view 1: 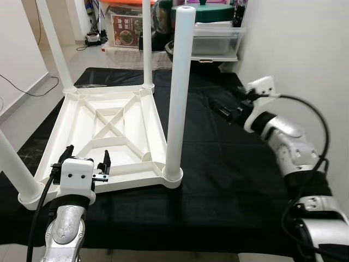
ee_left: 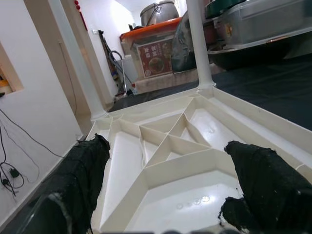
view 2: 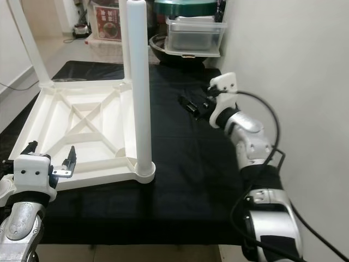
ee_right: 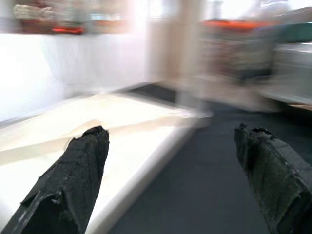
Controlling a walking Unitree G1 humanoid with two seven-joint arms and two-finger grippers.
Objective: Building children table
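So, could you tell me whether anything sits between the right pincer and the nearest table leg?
Nothing visible does. The right pincer, open, hovers over bare black cloth, and only that cloth lies between it and the nearest leg of the upturned white table.

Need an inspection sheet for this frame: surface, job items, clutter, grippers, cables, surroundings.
Surface: black cloth.
Job's things: white tabletop lies upside down; four legs in view standing in its corners, the nearest leg upright.
Clutter: nothing seen on the cloth.
Grippers: left gripper open over the tabletop's near edge; right gripper open above the cloth, right of the tabletop.
Cables: black cable on the right arm; wire on the floor.
Surroundings: storage boxes behind, wall at right.
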